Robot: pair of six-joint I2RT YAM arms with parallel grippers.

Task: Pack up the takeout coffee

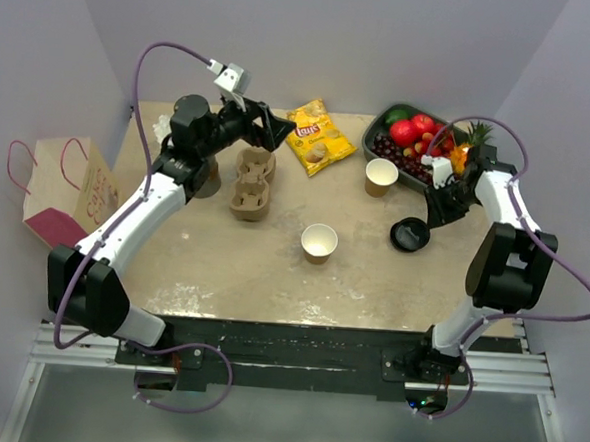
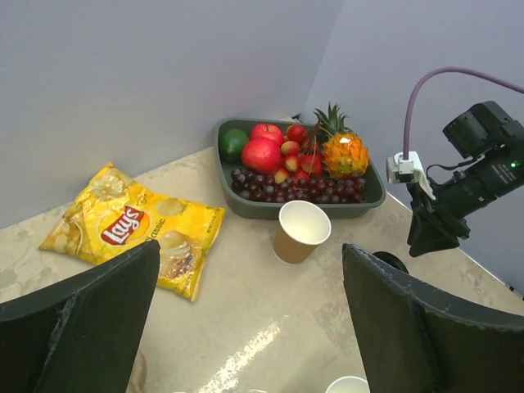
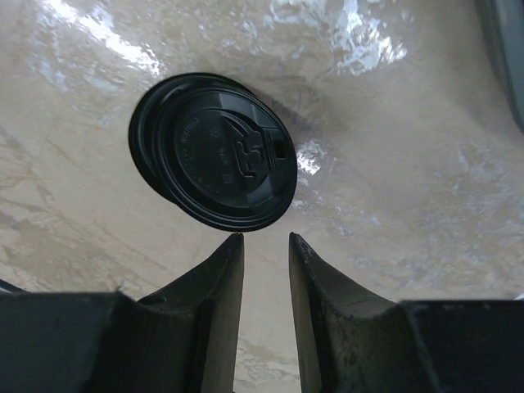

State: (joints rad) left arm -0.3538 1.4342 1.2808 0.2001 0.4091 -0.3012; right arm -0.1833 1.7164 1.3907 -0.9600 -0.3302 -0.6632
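Two lids flat on table (image 3: 393, 164), just beyond right gripper (image 3: 266, 237) at twelve o'clock — jaws narrow, empty; nearest open cup (image 1: 381, 176) at ten o'clock overhead; no lidded coffee visible — left gripper (image 2: 250, 246) wide.

You've got a Lay's chip bag (image 1: 316, 135) lying flat at the back, a fruit tray (image 2: 254, 210) right of it, one lidless cup (image 1: 381, 175) by the tray, a second cup (image 1: 319, 243) mid-table, plus two loose black lids (image 1: 410, 234).

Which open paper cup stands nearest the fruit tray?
The far cup, right beside the fruit tray; the other cup stands alone mid-table.
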